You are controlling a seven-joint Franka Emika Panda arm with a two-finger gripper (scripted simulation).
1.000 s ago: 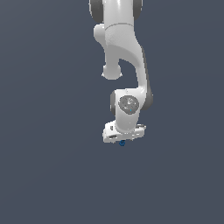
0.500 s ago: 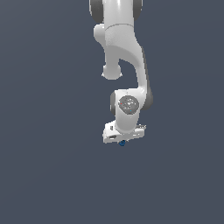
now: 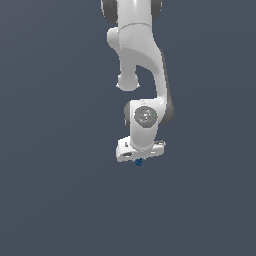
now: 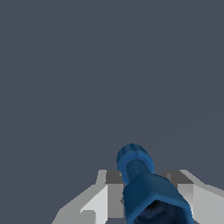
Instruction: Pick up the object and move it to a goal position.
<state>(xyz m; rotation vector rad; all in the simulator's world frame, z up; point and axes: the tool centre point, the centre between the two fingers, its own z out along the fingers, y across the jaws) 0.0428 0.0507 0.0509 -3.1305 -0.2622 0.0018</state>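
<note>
Against a plain slate-grey backdrop: one white robot arm (image 3: 137, 55), hanging down from the upper edge of the exterior view, wrist turned downward. Gripper (image 3: 138, 158): white, at the arm's lower end, clamped on the object. Object (image 4: 144, 183): dark blue, elongated, with a rounded knobby end projecting beyond the fingertips; very small in the exterior view, where only a blue speck (image 3: 139, 161) shows just beneath the gripper body. Fingers (image 4: 109, 192): pale grey, one on each side of the object, apparently touching it, though the contact itself is partly hidden by the blue piece.
</note>
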